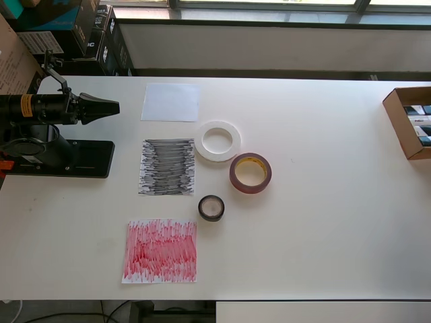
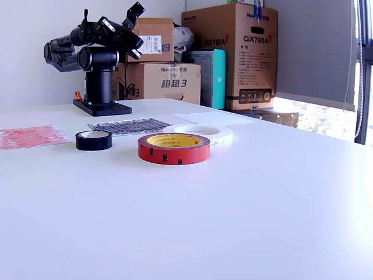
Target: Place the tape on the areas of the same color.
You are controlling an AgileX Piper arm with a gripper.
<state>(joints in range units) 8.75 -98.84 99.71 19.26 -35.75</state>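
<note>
Three tape rolls lie flat on the white table. The white roll (image 1: 201,141) (image 2: 218,135) sits right of the black-scribbled sheet (image 1: 167,167) (image 2: 131,125), its rim just at that sheet's corner. The maroon roll (image 1: 233,176) (image 2: 173,153) with a yellowish core touches the white roll. The small black roll (image 1: 202,208) (image 2: 93,143) lies on bare table between the black and red sheets. The plain white sheet (image 1: 170,101) (image 2: 215,117) and the red-scribbled sheet (image 1: 160,250) (image 2: 32,136) carry nothing. My gripper (image 1: 111,106) (image 2: 136,42) is shut and empty, held high at the overhead view's left, far from the rolls.
The arm's black base (image 1: 74,158) stands at the overhead view's left table edge. An open cardboard box (image 1: 397,118) sits at the right edge. Several cardboard boxes (image 2: 230,55) stand behind the table in the exterior view.
</note>
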